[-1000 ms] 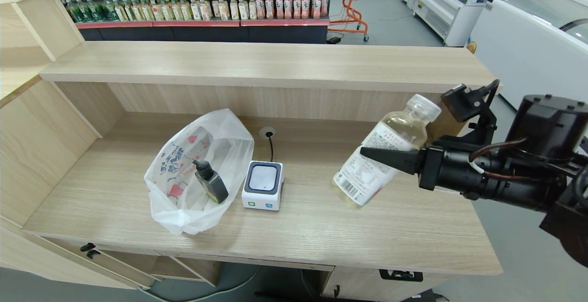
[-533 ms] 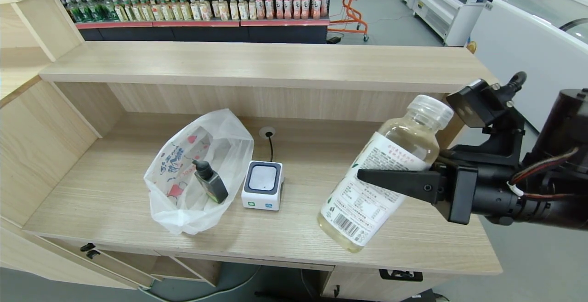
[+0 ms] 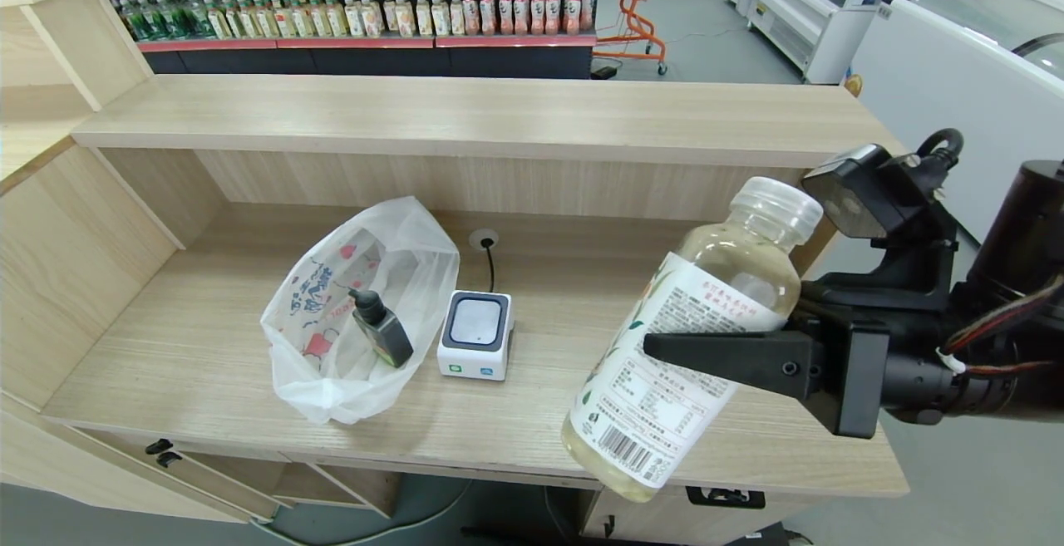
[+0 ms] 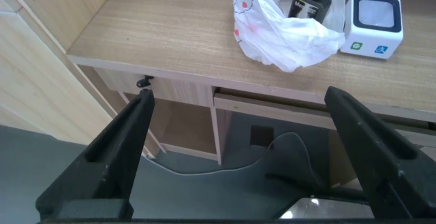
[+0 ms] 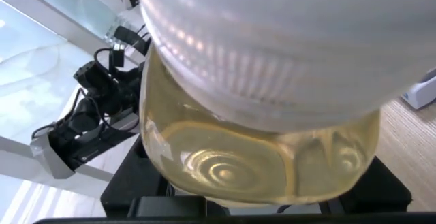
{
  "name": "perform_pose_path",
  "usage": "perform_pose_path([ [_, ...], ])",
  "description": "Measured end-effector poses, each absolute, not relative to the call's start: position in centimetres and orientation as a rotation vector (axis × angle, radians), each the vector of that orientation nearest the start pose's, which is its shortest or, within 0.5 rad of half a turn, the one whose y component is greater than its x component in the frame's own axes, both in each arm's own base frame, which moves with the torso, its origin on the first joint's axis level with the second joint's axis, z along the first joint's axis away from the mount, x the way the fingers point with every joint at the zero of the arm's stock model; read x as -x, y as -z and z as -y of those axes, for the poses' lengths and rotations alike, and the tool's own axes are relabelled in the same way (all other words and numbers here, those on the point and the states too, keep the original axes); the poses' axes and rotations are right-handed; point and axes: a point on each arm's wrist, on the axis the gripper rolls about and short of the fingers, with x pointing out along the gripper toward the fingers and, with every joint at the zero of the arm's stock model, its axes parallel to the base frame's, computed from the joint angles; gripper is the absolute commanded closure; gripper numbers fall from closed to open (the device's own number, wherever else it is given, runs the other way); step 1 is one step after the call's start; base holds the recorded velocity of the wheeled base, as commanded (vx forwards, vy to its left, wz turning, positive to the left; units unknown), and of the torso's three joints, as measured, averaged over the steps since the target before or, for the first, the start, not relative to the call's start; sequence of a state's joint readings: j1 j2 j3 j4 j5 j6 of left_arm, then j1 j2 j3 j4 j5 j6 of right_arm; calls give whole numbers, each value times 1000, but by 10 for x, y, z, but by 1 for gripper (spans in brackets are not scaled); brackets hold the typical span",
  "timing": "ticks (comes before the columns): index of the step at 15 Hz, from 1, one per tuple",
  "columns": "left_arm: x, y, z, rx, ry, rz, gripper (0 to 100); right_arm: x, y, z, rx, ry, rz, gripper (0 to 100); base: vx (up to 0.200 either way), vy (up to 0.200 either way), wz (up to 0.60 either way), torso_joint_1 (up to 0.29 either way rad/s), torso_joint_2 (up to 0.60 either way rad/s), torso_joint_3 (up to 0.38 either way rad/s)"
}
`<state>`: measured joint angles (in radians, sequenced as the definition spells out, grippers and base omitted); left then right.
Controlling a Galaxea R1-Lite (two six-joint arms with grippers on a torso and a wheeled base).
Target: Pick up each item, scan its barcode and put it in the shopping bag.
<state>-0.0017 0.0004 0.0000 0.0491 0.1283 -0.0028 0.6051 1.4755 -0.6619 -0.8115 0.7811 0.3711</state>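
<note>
A clear bottle [image 3: 665,396] of pale liquid, with a white label and white cap, hangs tilted over the counter's front right corner, cap up and to the right. A barcode is printed low on the label. My right gripper [image 3: 715,351] is shut on its middle. In the right wrist view the bottle [image 5: 259,156] looms close. A white shopping bag [image 3: 332,355] lies open on the counter, with a dark pump bottle [image 3: 382,332] inside. The white scanner [image 3: 475,334] stands just right of the bag. My left gripper [image 4: 240,98] is open, in front of the counter's front edge, with the bag [image 4: 286,26] and scanner [image 4: 373,16] beyond.
The wooden counter [image 3: 540,413] has a raised ledge [image 3: 465,118] behind and a side wall on the left. The scanner's cable runs to a grommet [image 3: 484,238] at the back. Drawers [image 4: 272,105] sit under the front edge. Drink shelves and freezers stand farther off.
My right gripper has carried the bottle forward and nearer the head camera, from over the counter's right side to its front right corner. The bag and scanner have stayed put.
</note>
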Motion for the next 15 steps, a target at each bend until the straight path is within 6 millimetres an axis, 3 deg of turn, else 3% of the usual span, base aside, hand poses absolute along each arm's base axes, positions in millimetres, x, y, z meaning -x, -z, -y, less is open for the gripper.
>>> perform_pose_path([
  [12, 23, -70, -3, 0, -128, -50, 0, -191, -222, -145, -296, -1349, -246, 100, 0, 0, 0, 0, 0, 0],
  [15, 23, -70, -3, 0, -127, -50, 0, -197, -219, -132, -107, -1300, -100, 100, 0, 0, 0, 0, 0, 0],
])
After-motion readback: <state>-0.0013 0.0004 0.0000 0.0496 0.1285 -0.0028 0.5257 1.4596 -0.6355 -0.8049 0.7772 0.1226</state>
